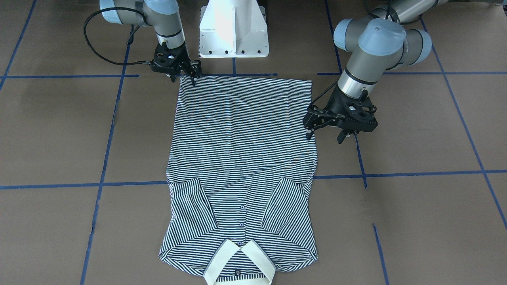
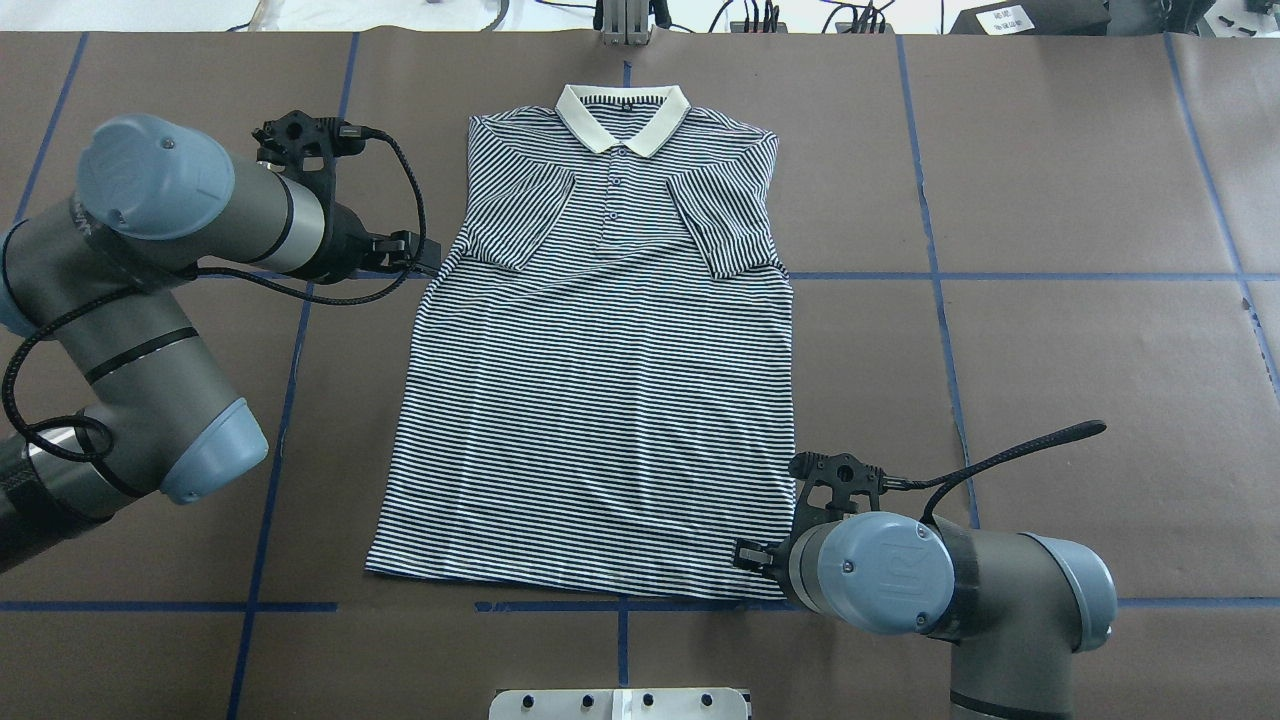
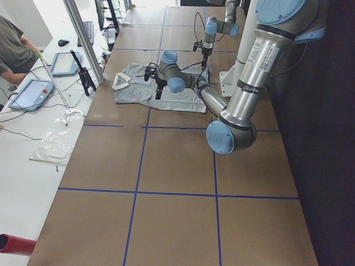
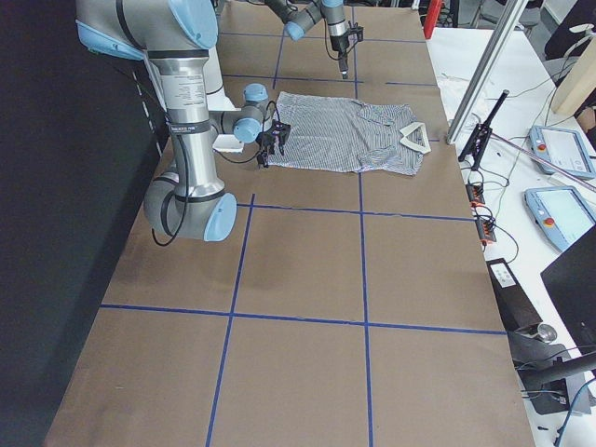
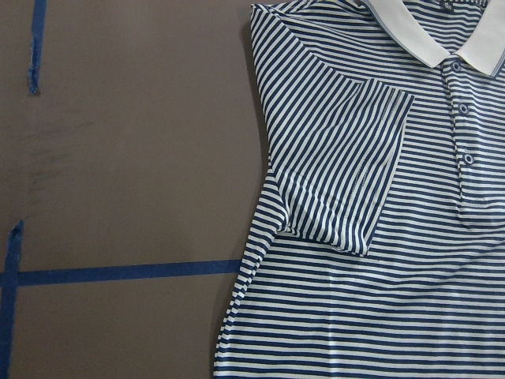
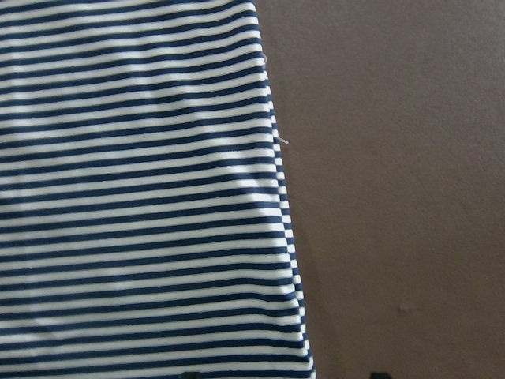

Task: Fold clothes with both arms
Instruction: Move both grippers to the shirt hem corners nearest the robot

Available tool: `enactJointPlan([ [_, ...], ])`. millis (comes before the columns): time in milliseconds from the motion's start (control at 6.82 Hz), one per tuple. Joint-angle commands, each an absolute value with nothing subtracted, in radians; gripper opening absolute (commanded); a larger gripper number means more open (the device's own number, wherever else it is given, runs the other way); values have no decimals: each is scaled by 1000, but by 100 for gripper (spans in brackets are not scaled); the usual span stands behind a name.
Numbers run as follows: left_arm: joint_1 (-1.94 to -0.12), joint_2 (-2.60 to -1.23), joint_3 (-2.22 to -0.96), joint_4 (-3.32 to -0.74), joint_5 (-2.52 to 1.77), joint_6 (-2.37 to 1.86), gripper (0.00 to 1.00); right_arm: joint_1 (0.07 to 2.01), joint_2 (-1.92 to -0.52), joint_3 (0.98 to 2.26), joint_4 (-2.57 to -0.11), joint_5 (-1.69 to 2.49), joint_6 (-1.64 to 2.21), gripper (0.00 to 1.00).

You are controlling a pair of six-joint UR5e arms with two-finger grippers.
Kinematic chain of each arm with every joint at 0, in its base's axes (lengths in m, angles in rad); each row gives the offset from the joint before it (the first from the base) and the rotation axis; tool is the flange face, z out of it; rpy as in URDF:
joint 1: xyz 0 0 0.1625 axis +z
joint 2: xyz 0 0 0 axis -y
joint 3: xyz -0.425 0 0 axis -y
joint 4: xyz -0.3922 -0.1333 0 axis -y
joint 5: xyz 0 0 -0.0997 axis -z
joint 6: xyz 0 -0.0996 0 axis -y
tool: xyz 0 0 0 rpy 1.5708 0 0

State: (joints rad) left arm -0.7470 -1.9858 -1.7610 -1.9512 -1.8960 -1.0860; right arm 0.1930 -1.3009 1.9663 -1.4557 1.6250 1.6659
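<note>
Left gripper (image 1: 324, 138) hangs released, jaws spread, just off the left edge of the polo shirt (image 2: 600, 400), which lies flat and face up mid-table, collar far, hem near. Right gripper (image 1: 183, 82), fingers also apart, sits at the near right hem corner. All this on a brown table (image 2: 1050, 380) with blue tape lines (image 2: 940, 275), and a white bench (image 3: 16, 166) with tablets (image 3: 32, 93) beyond its far side.
</note>
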Motion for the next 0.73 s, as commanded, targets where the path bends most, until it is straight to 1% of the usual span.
enactJointPlan([
  [0, -747, -1987, -1761, -1951, -1896, -1086, 100, 189, -1315, 1967, -1456, 1635, 1666, 77],
  [147, -747, -1988, -1761, -1951, -1896, -1086, 100, 189, -1315, 1970, -1456, 1646, 1667, 55],
  [293, -747, -1988, -1761, -1951, -1896, -1086, 100, 189, -1315, 1971, -1456, 1651, 1666, 30],
  [440, -747, -1988, -1761, -1951, -1896, -1086, 100, 190, -1315, 1976, -1456, 1652, 1666, 16],
  [587, -747, -1987, -1761, -1951, -1896, -1086, 100, 190, -1315, 1977, -1456, 1652, 1666, 6],
])
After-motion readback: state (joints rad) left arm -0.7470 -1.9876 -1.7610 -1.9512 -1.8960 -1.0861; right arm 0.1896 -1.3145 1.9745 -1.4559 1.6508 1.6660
